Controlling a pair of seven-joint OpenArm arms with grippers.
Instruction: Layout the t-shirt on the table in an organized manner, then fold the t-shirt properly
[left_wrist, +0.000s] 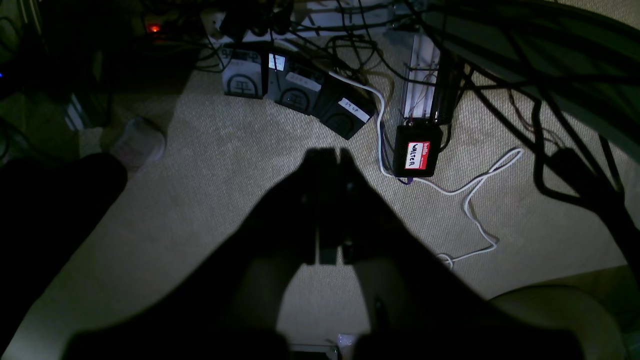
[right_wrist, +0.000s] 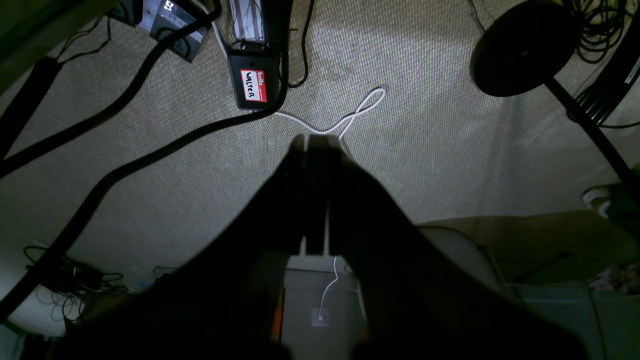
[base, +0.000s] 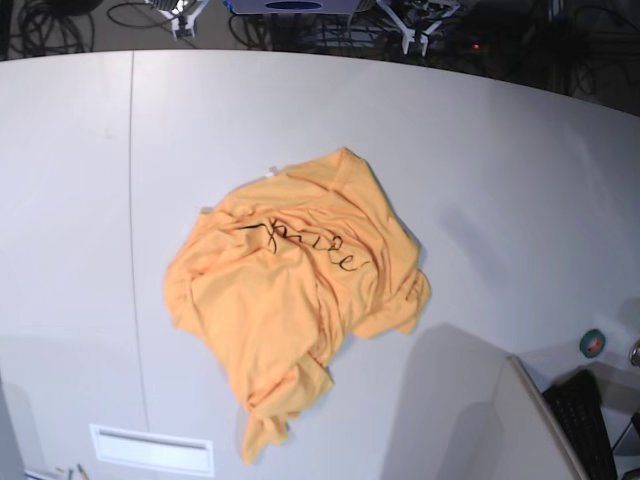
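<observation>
The light orange t-shirt (base: 290, 300) lies crumpled in a heap on the middle of the white-grey table (base: 500, 180), black cursive lettering facing up, its edges folded over. Neither arm shows in the base view. In the left wrist view my left gripper (left_wrist: 330, 152) is shut, dark fingers pressed together, holding nothing, hanging above the carpet. The right wrist view has my right gripper (right_wrist: 312, 140) shut and empty too, likewise over the floor. Both wrist views miss the t-shirt and the table.
A thin dark seam (base: 135, 250) runs down the table's left part. At its near right lie a green tape roll (base: 594, 343) and a keyboard (base: 585, 420). On the carpet below are a black box with a name sticker (left_wrist: 417, 152), a white cable (right_wrist: 350, 117) and a round stand base (right_wrist: 520, 50).
</observation>
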